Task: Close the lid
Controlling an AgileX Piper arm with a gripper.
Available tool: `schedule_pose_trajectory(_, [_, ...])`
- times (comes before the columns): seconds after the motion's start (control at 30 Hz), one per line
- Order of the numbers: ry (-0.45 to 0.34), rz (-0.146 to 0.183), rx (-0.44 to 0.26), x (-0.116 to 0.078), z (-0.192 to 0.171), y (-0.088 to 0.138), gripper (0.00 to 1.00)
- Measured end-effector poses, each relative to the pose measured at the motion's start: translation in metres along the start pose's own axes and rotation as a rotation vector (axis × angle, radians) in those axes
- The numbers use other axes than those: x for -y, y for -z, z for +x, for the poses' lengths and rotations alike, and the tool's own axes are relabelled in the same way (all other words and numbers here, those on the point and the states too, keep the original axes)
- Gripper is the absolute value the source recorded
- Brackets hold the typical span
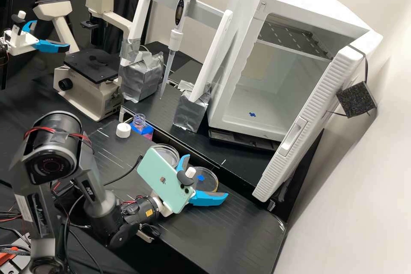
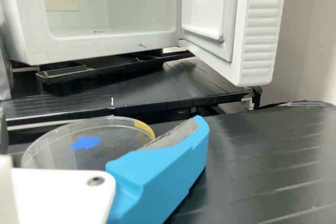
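In the high view my gripper point(image 1: 207, 177) is open at the bench's near part, its two blue fingers spread wide. A clear round dish point(image 1: 209, 176) with a blue mark and a yellowish rim patch lies across the gap between them; whether they touch it, I cannot tell. A second clear dish point(image 1: 168, 150) stands behind the phone, partly hidden by it. Which piece is a lid is not clear. From the wrist, my gripper point(image 2: 100, 129) shows one blue finger overlapping the edge of the marked dish point(image 2: 52, 148).
A mint-green phone point(image 1: 165, 180) rides on the wrist. A white cap point(image 1: 123, 130) and small bottle point(image 1: 139, 122) stand left of the dishes. Behind are a pipette point(image 1: 174, 40) on a stand, a microscope point(image 1: 92, 90) and a white cabinet point(image 1: 231, 64) with its door point(image 1: 310, 115) open.
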Motion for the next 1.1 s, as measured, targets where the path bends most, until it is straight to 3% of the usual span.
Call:
schedule_pose_trajectory(0.2, [-0.039,0.033,0.012,-0.008,-0.013,0.0,1.0])
schedule_pose_trajectory(0.47, [-0.018,0.041,0.01,-0.003,-0.013,0.0,1.0])
schedule_pose_trajectory(1.1, [-0.025,0.006,0.002,-0.001,-0.01,0.001,1.0])
